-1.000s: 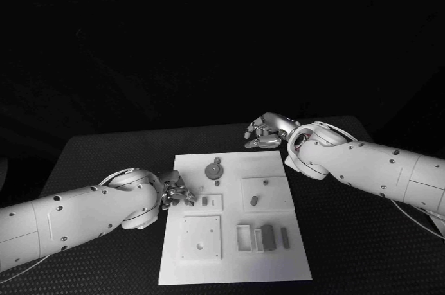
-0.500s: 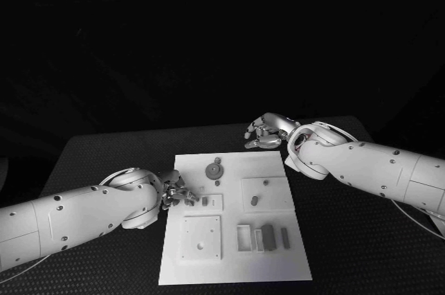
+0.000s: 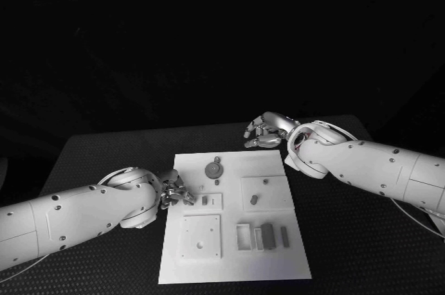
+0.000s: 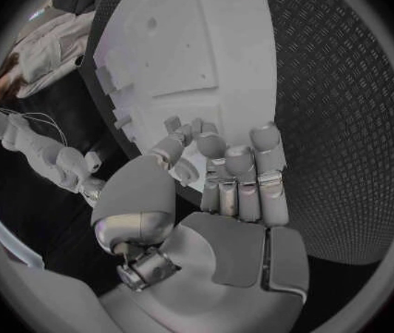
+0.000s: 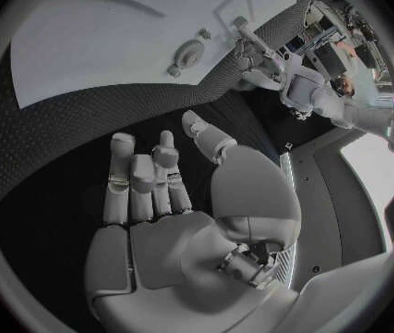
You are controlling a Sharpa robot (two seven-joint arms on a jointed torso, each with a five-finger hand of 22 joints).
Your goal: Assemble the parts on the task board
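1. Black textured table; dark surroundings.
2. One white task board mid-table; several grey parts on it, small ones uncountable.
3. Left hand at board's left edge, grip unclear; right hand curled, empty, beyond the far edge.

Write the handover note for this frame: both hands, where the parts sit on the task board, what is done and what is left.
Left hand: at the task board's left edge, fingers curled beside a small grey part; whether it grips anything I cannot tell.
Right hand: off the board past its far right corner, over the black table, holding nothing, fingers apart.
Parts: round disc near the far edge; upright blocks in the near right area.
Done: cannot tell which parts are seated.
Left: the assembly looks unfinished.
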